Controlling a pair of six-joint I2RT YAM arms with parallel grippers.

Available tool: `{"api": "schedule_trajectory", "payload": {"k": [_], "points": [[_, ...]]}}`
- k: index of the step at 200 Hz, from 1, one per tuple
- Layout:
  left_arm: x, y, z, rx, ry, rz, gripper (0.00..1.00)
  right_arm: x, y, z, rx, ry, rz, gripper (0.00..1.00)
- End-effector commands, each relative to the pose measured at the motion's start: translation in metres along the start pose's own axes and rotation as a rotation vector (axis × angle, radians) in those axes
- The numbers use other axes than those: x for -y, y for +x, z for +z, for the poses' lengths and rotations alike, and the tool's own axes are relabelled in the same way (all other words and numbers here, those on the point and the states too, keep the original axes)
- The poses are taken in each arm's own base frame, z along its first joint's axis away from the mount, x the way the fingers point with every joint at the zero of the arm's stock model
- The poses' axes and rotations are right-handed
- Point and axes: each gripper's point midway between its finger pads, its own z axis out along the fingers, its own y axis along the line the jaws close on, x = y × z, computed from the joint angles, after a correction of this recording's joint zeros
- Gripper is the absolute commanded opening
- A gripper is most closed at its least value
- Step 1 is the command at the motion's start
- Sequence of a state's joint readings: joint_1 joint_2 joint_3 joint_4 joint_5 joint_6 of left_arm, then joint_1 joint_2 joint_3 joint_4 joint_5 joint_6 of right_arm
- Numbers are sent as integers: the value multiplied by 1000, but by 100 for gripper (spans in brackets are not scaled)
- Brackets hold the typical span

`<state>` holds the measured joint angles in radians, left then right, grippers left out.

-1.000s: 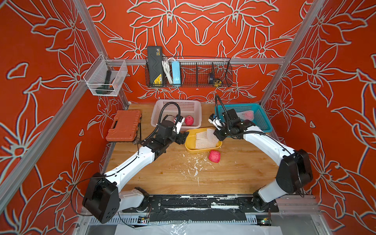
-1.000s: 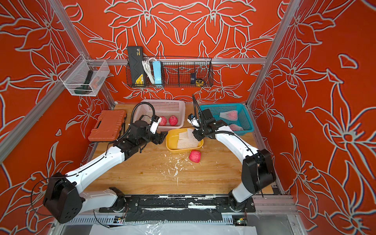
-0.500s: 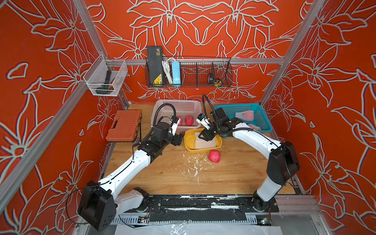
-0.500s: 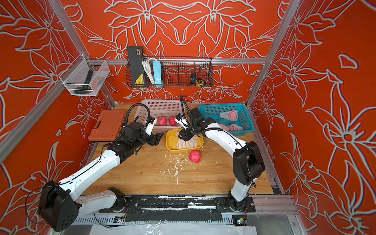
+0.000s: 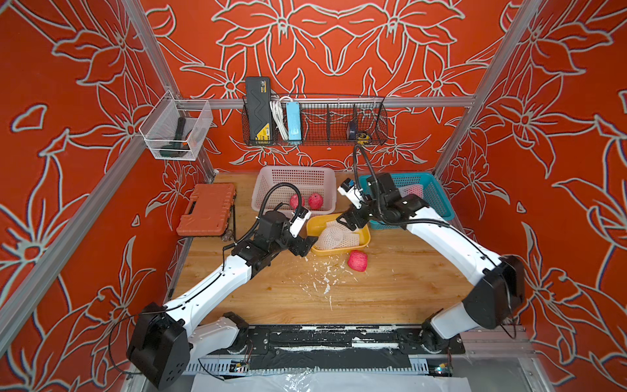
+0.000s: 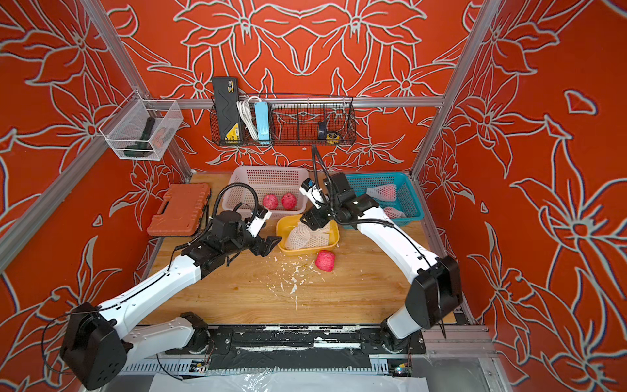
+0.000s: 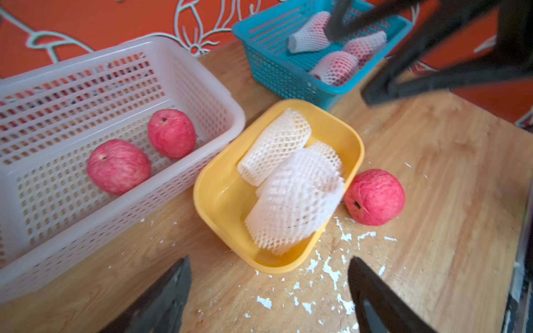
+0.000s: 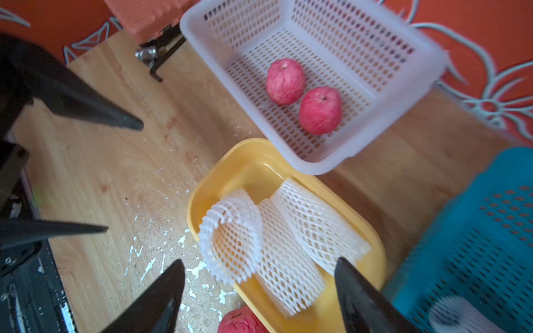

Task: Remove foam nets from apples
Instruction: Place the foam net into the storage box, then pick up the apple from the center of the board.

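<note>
Cable (image 5: pixel 271 190) half-hides one apple (image 5: pixel 293 201); left hand (image 7: pixel 268 262) and right hand (image 8: pixel 259 261) gape, empty.

Red walls (image 5: pixel 339 40) patterned with pale flower outlines enclose a wooden tabletop (image 5: pixel 390 295), framed by aluminium rails (image 5: pixel 424 100).

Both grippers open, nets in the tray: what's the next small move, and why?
Probably bring the open left gripper over the bare apple beside the yellow tray: it has no net, yet sits outside the white basket holding the other two apples.
</note>
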<state>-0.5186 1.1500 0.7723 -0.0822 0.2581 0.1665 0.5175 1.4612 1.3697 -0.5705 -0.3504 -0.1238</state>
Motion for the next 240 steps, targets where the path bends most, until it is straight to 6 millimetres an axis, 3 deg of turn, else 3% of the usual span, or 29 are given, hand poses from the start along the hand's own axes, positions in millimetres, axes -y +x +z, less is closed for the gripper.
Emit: {"api": "schedule_trajectory", "payload": {"k": [1,30,46,80,106,153,240], "points": [[38,6,14,-42,118,124,86,33,19,-33,15,128,49,87],[83,19,36,-124,217,218,87,64,48,-78,48,261,134,92],[101,24,50,-173,252,218,87,71,63,-94,54,318,155,96],[119,38,83,-302,275,104,89,70,87,-102,41,350,187,98],[131,48,106,-373,256,68,92,68,93,-102,58,348,203,98],[126,62,142,-504,134,-38,93,68,93,-108,72,360,191,98],[126,69,164,-528,80,-132,98,68,93,-107,90,354,185,98]]}}
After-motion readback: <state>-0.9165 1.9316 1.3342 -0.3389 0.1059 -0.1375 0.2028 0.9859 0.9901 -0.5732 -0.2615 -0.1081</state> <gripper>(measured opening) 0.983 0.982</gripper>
